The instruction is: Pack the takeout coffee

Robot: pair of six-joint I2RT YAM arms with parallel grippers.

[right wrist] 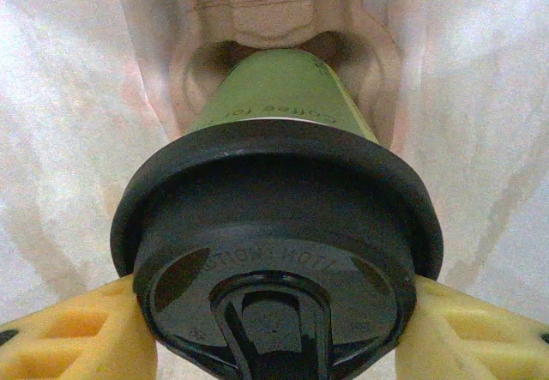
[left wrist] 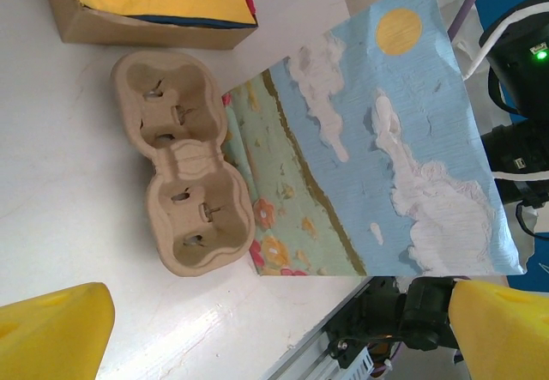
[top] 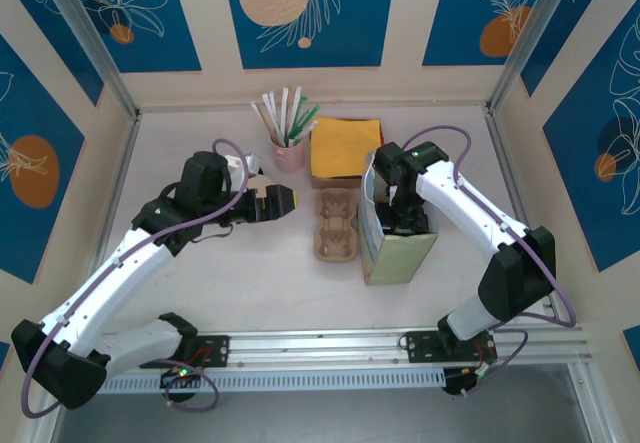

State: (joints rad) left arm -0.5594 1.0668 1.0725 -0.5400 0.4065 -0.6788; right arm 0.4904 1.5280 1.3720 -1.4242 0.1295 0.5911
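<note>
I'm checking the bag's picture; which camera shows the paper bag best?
The left wrist view: the painted side of the bag, sky, clouds and flowers, shows large. The top view gives it small, from above, beside the cup carrier. The right wrist view gives its white inner walls around the coffee cup.

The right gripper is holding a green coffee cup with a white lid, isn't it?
No, the lid is black, not white, as the right wrist view shows. The right gripper does hold the green coffee cup.

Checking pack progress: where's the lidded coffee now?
Right wrist view: coffee cup gripped by the right gripper, inside the paper bag right of the empty carrier.
</note>
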